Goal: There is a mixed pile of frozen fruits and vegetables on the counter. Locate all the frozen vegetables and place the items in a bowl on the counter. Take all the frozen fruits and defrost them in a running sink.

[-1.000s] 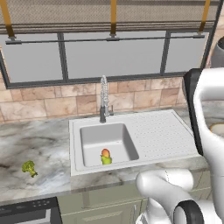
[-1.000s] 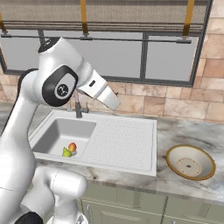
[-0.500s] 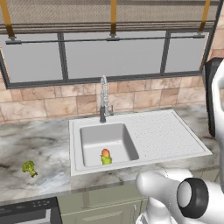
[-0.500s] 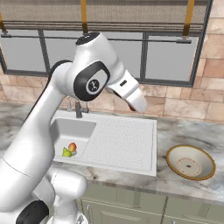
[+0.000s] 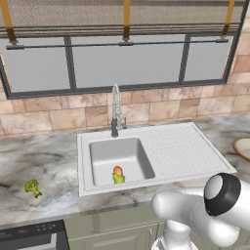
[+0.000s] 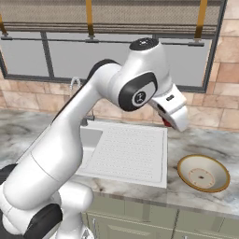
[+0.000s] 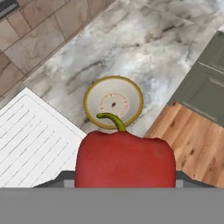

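My gripper (image 6: 172, 117) hangs over the counter (image 6: 186, 140) between the drainboard and the bowl (image 6: 203, 173), shut on the red vegetable (image 6: 165, 123). In the hand view that glossy red piece (image 7: 124, 159) with its green stem covers the gripper (image 7: 124, 180), and the tan bowl (image 7: 113, 102) lies just beyond and below it with nothing in it. The orange-red fruit (image 5: 117, 170) and the yellow-green fruit (image 5: 118, 178) rest together in the sink (image 5: 105, 156). The green broccoli (image 5: 32, 187) lies on the counter (image 5: 44, 156) left of the sink.
The chrome coil faucet (image 5: 115, 110) stands behind the basin, no water showing. The ribbed drainboard (image 6: 130, 149) lies between the basin and the bowl. Past the counter's edge the hand view shows cabinet fronts (image 7: 205, 78) and wooden floor (image 7: 192, 148). Windows back the tiled wall.
The arm has swung to the right, from over the sink to past the drainboard near the bowl, carrying the red vegetable. Fruits and broccoli have not moved.
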